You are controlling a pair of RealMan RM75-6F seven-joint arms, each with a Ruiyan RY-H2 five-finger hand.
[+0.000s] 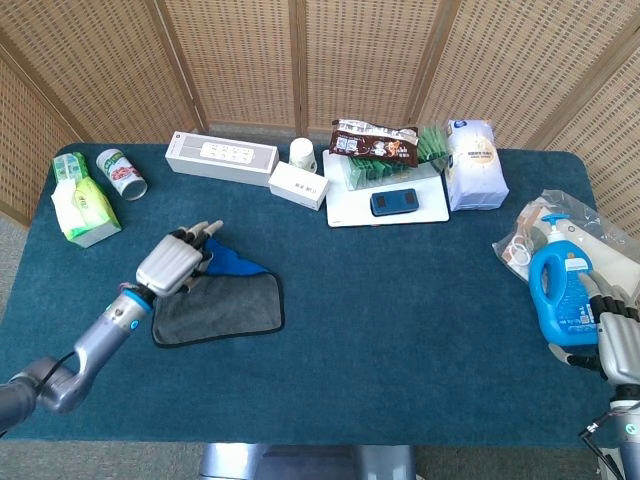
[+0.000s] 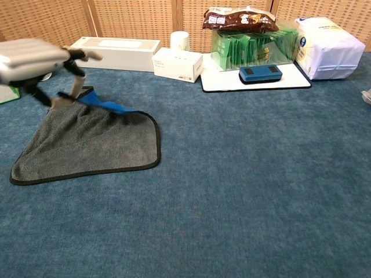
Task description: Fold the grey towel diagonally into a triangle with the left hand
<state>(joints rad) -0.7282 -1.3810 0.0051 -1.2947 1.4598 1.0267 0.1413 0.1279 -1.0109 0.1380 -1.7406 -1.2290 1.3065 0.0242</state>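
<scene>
The grey towel [image 1: 225, 305] lies flat on the blue table at the left, black-edged [image 2: 87, 142]. Its far corner is lifted and turned over, and the blue underside [image 1: 235, 263] shows [image 2: 107, 106]. My left hand [image 1: 175, 262] pinches that corner above the towel's far left part; in the chest view the left hand [image 2: 35, 61] is at the left edge, with the thumb and a finger on the cloth. My right hand [image 1: 620, 335] rests at the table's right edge beside a blue detergent bottle [image 1: 562, 295] and holds nothing.
A green tissue pack [image 1: 80, 205] stands and a can [image 1: 120, 172] lies on its side at the far left. Behind the towel are a long white box [image 1: 220, 155], a small white box [image 1: 298, 185] and a cup [image 1: 303, 152]. A white tray [image 1: 345, 212] with packets sits at the back centre.
</scene>
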